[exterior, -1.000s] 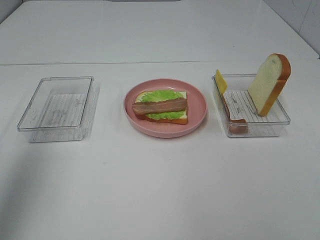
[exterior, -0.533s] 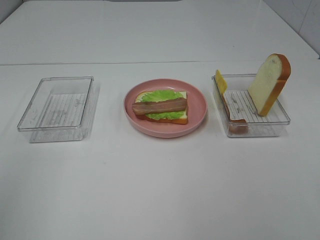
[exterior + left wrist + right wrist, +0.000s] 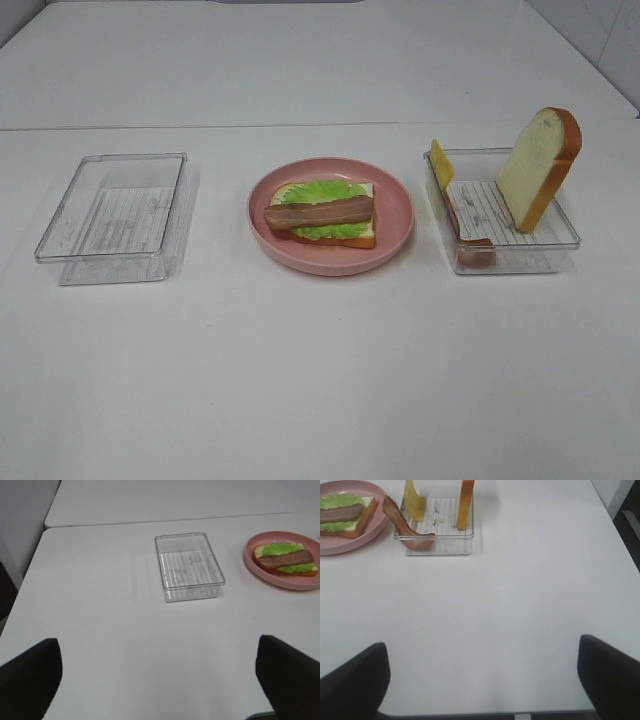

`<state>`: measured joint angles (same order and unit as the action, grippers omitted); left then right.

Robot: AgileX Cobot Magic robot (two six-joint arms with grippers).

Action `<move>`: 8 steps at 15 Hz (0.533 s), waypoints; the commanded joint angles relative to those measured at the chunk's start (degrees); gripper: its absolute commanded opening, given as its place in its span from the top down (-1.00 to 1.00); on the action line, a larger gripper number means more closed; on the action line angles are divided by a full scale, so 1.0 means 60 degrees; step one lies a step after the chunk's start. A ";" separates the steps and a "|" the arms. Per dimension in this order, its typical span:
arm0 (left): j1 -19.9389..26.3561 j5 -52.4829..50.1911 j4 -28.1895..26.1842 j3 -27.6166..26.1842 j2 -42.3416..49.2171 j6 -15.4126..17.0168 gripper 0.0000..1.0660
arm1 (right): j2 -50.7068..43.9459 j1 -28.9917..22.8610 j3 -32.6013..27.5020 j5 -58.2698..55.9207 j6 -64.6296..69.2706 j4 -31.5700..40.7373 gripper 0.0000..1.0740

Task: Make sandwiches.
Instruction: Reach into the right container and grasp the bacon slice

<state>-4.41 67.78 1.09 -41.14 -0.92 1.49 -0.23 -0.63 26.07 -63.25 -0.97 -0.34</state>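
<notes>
On the pink plate [image 3: 400, 238] at the middle of the table [image 3: 320, 380], the half-built sandwich [image 3: 330, 228] is sitting. A bread slice [image 3: 345, 241] is lying at the bottom, a lettuce leaf [image 3: 325, 190] is covering it, and a bacon strip [image 3: 320, 212] is lying across the top.

Only the left arm is moving. Over the last second every piece is staying exactly where it was, and neither arm is showing in the high view.

The left gripper [image 3: 160, 680] is moving near the table's front edge, well apart from the left tray [image 3: 60, 243], which is holding nothing that can be seen. Its jaws are standing wide apart and gripping nothing. The right gripper [image 3: 482, 682] is waiting, jaws likewise spread and empty, facing the right tray [image 3: 562, 240].

In that tray a second bread slice [image 3: 535, 165] is standing upright, and a cheese slice [image 3: 441, 162] is leaning in the corner nearest the plate. A second bacon strip [image 3: 470, 236] is draping over the tray wall on the plate side.

The right arm's stillness is probably a pause between steps. The sandwich is looking unfinished, still lacking its cheese and top bread. All the remaining pieces are sitting on the right, so the right arm seems the one better placed to be reaching next.
</notes>
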 commanded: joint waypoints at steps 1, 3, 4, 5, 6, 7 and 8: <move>0.0010 -0.0716 -0.0563 0.0888 0.0382 -0.0506 -0.89 | -0.0258 0.0057 -0.0038 0.0038 -0.0048 0.0000 -0.84; 0.0010 -0.1022 -0.0869 0.1776 0.0372 -0.0516 -0.89 | -0.0248 0.0057 -0.0038 0.0038 -0.0048 0.0000 -0.84; 0.0010 -0.1050 -0.1012 0.1881 0.0372 -0.0592 -0.89 | -0.0248 0.0057 -0.0038 0.0038 -0.0048 0.0000 -0.84; 0.0010 -0.1050 -0.0993 0.1853 0.0372 -0.0649 -0.89 | -0.0229 0.0057 -0.0038 0.0038 -0.0048 0.0000 -0.84; 0.0010 -0.1031 -0.0974 0.1900 0.0372 -0.0611 -0.89 | -0.0220 0.0057 -0.0038 0.0038 -0.0048 0.0000 -0.84; 0.0010 -0.1031 -0.0964 0.1900 0.0372 -0.0592 -0.89 | -0.0220 0.0057 -0.0038 0.0038 -0.0048 0.0000 -0.84; 0.0010 -0.1031 -0.0955 0.1900 0.0372 -0.0592 -0.89 | -0.0220 0.0057 -0.0038 0.0038 -0.0048 0.0000 -0.84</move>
<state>-4.41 62.51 -4.24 -29.79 0.34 -2.12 -0.23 -0.63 26.07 -63.25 -0.97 -0.34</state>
